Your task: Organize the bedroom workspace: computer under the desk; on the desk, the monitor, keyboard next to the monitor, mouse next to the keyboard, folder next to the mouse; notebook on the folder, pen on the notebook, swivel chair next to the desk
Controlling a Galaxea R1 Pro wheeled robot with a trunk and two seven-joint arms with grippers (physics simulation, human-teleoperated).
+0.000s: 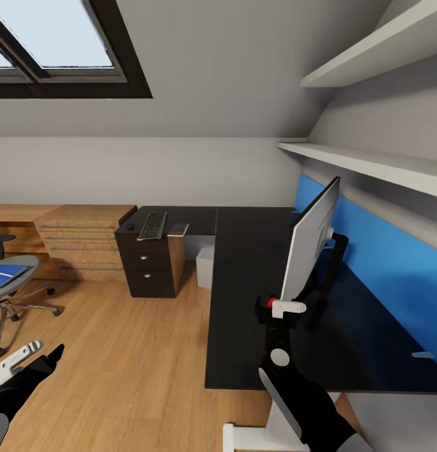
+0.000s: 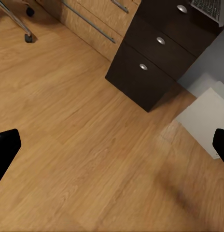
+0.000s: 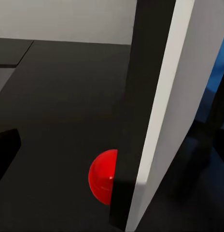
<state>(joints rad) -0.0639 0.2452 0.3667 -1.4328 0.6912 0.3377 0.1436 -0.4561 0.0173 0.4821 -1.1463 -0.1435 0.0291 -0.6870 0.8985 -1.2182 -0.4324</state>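
While the left gripper (image 1: pixel 39 355) hangs spread over the wood floor (image 2: pixel 92 159), the right gripper (image 1: pixel 282 307) sits at the lower corner of the monitor (image 1: pixel 309 242), upright on the desk (image 1: pixel 250 301), its grip impossible to tell.

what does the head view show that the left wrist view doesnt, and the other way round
Head view alone: the monitor standing on the desk with the right gripper at its lower corner, the blue folder on the swivel chair, and the mouse.

Left wrist view alone: a close look at the drawer unit's round silver knobs and bare floor.

Both: the dark drawer unit, the keyboard, the light grey computer and the wood floor.
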